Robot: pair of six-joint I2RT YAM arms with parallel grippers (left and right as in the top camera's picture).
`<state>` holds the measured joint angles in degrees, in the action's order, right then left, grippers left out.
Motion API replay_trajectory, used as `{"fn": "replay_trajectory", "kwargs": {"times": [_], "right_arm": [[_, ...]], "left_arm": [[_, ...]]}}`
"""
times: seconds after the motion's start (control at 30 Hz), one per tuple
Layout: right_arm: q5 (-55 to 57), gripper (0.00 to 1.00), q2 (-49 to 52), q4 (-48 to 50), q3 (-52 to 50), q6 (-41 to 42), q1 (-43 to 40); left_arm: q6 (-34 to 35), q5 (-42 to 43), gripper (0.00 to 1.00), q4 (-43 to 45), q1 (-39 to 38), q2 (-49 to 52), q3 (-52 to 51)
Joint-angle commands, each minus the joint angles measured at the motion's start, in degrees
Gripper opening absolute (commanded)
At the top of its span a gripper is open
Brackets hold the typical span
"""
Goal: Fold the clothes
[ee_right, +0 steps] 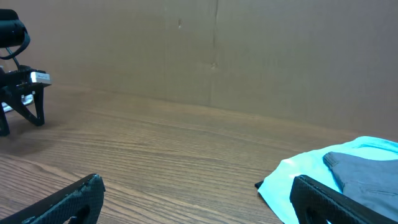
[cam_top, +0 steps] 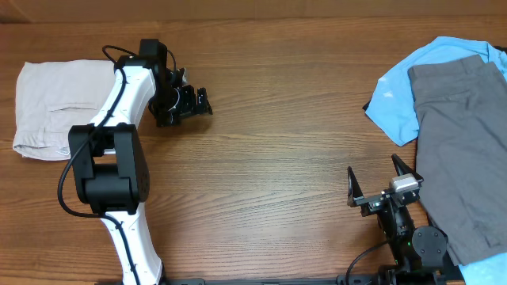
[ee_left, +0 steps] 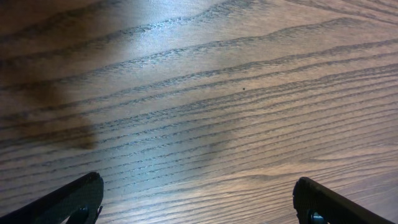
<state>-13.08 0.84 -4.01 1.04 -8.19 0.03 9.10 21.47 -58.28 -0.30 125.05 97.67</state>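
Observation:
The pale beige shorts [cam_top: 57, 107] lie folded flat at the far left of the table, partly under my left arm. My left gripper [cam_top: 190, 101] is open and empty, to the right of the shorts and apart from them; its wrist view shows only bare wood between the spread fingers [ee_left: 199, 199]. My right gripper [cam_top: 380, 184] is open and empty near the front right edge, its fingers [ee_right: 196, 196] wide apart over bare wood.
Grey trousers [cam_top: 463, 150] lie on a light blue shirt [cam_top: 400, 91] at the right side, close beside my right gripper; both show in the right wrist view [ee_right: 354, 171]. A brown wall [ee_right: 217, 50] stands behind the table.

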Motion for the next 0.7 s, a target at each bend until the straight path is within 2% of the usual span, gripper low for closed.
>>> {"fn": "replay_trajectory", "kwargs": {"times": [0.0, 0.07, 0.67], "right_arm": [[3.0, 1.00, -0.7, 0.2, -0.6, 2.0, -0.2], [6.2, 1.00, -0.7, -0.2, -0.6, 5.2, -0.2], [6.0, 1.00, -0.7, -0.2, -0.6, 5.2, -0.2]], "left_arm": [[1.0, 0.6, 1.00, 0.1, -0.1, 0.7, 0.9], [1.0, 0.6, 1.00, 0.1, -0.1, 0.7, 0.9], [1.0, 0.6, 1.00, 0.1, -0.1, 0.7, 0.9]]}}
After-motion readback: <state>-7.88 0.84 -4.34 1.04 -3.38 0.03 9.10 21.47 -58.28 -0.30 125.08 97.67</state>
